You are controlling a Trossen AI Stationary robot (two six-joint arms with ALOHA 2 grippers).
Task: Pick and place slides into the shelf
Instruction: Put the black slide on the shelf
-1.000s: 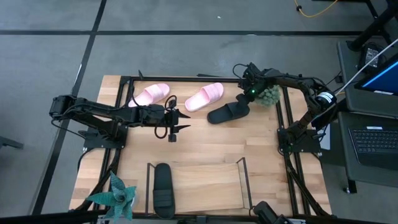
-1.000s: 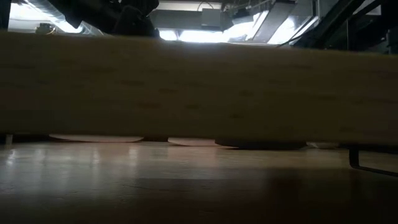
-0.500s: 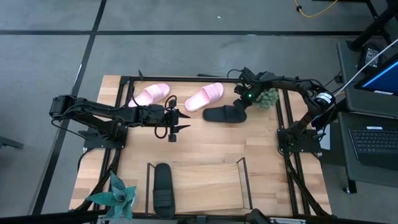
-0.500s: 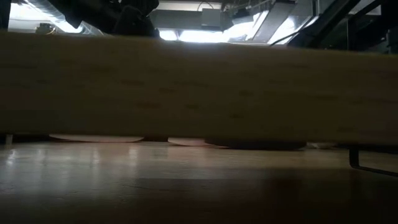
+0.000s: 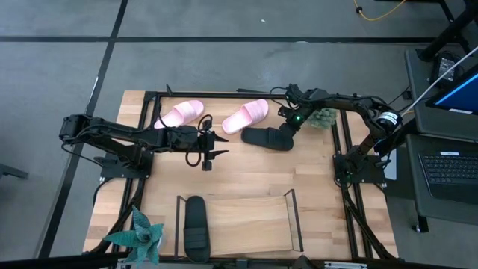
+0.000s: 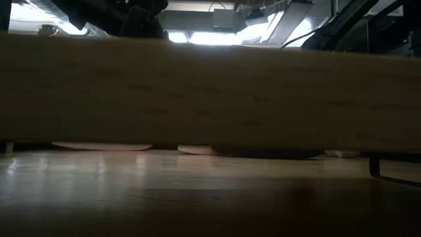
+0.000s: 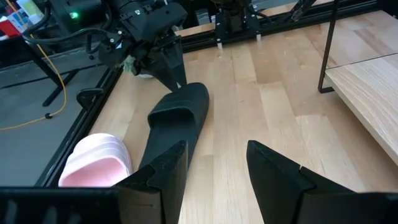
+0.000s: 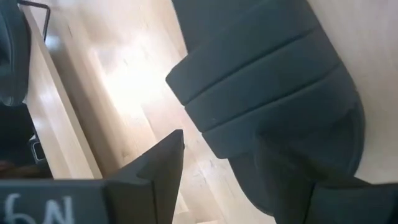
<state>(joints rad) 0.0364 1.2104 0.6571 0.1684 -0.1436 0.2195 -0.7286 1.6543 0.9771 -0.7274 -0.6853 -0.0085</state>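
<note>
The right pincer [image 5: 286, 128], part open at the matte black foam slide [image 5: 267, 137], could skid it off the worktop.

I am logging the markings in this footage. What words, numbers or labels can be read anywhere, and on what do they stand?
"6N", as it reads in the right wrist view: pale characters on the dark body of the right pincer, at the picture's lower corner; possibly seen upside down.
Laptop screen beside the table: too small to read.
Black slide, pink slides and shelf: no text visible.
</note>
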